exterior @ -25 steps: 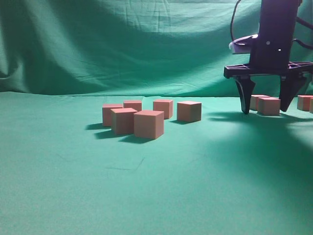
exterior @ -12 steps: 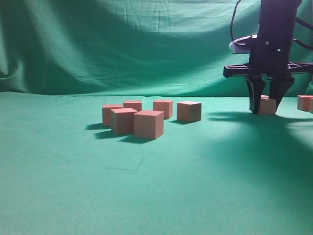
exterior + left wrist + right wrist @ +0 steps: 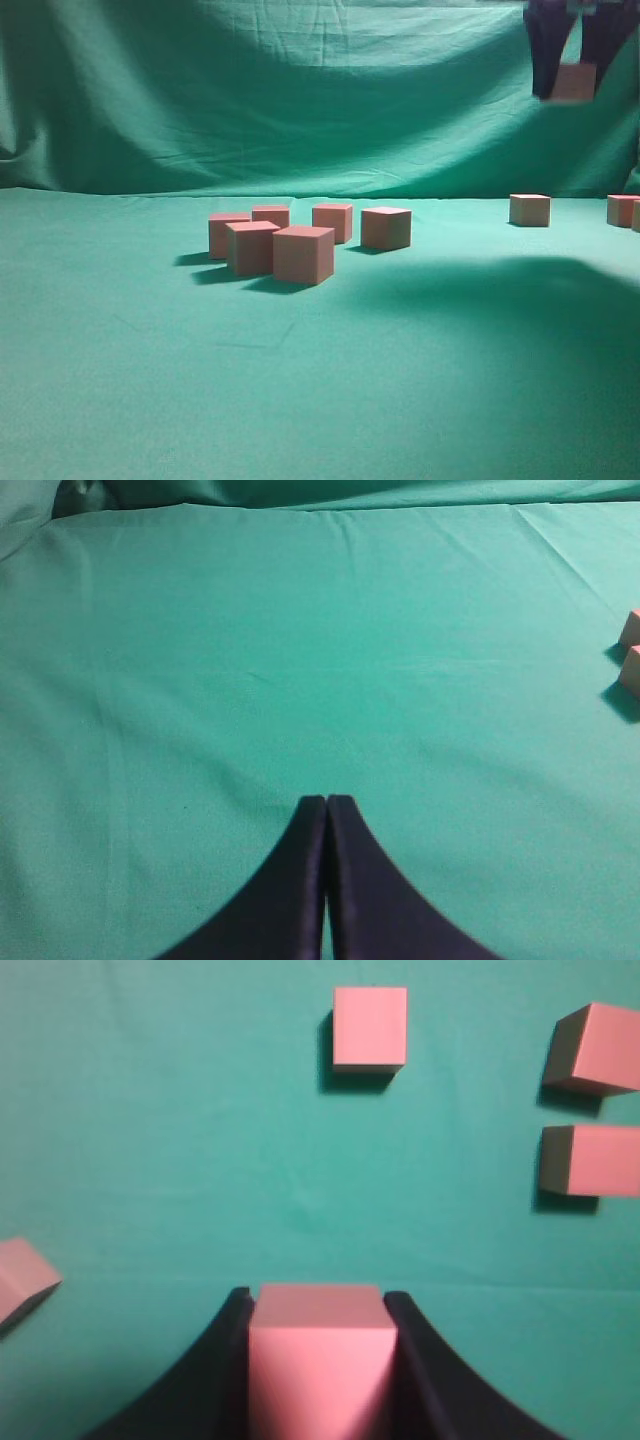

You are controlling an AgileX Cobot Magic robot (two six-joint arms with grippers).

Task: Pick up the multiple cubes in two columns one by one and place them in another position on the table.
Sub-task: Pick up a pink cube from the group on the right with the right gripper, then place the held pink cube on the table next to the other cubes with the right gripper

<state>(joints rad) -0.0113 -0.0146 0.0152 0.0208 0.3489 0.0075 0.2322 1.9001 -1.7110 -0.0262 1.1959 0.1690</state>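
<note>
My right gripper (image 3: 570,85) is shut on a pink cube (image 3: 574,82) and holds it high above the green table (image 3: 320,380), at the top right of the exterior view. The right wrist view shows that cube (image 3: 318,1355) between the black fingers (image 3: 318,1305). Several cubes (image 3: 304,253) stand grouped at the table's middle. One cube (image 3: 530,209) stands alone at the far right, and two more at the right edge. My left gripper (image 3: 327,802) is shut and empty over bare cloth.
In the right wrist view, one cube (image 3: 369,1026) lies ahead, two (image 3: 593,1158) lie at the right and one (image 3: 22,1278) at the left edge. Two cube corners (image 3: 631,670) show at the right edge of the left wrist view. A draped green backdrop (image 3: 250,90) stands behind the table.
My right gripper closed on a cube at the far right of the table and lifted it high. One cube stays where the pair stood. The left gripper's earlier state is not shown.
</note>
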